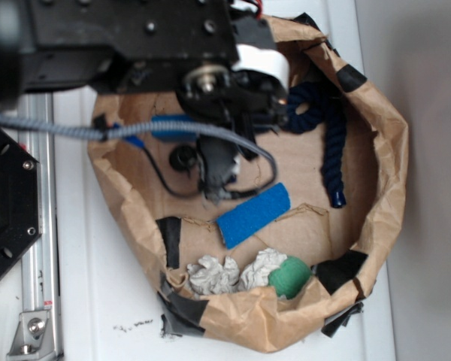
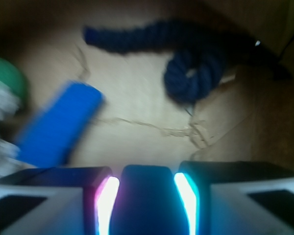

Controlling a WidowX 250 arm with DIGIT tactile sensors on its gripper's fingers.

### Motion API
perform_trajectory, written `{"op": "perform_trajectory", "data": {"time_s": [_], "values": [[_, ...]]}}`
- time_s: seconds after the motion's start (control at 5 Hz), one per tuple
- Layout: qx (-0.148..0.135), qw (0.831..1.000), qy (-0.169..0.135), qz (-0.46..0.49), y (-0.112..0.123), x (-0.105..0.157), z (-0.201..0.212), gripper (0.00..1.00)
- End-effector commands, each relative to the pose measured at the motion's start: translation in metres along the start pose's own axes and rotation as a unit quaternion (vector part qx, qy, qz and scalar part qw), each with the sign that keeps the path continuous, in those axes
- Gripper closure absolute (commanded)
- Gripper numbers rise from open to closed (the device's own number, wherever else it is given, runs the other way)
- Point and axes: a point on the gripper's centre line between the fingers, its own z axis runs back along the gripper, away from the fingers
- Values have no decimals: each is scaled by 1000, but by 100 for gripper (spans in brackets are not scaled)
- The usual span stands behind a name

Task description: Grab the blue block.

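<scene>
The blue block (image 2: 142,200), deep and dark, sits between my gripper's (image 2: 143,172) two fingers at the bottom of the wrist view, with a thin bright strip along each side. It stays as sharp as the fingers (image 2: 63,178) while the floor beyond is smeared. From outside, the blue block (image 1: 169,125) shows at the bag's back left, mostly covered by the black arm (image 1: 210,83) and its grey cable.
Everything lies inside a brown paper bag bowl (image 1: 379,188) patched with black tape. A lighter blue flat block (image 1: 253,214) (image 2: 59,125) lies mid-floor. A navy rope (image 1: 323,128) (image 2: 191,73) is at the back right. Crumpled white paper (image 1: 214,274) and a green ball (image 1: 289,277) sit at the front.
</scene>
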Motion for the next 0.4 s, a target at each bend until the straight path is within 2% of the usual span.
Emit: {"op": "perform_trajectory", "data": {"time_s": [0.0, 0.2], "values": [[-2, 998, -46, 34, -10, 16, 48, 100], [-7, 998, -55, 42, -3, 15, 45, 100]]}}
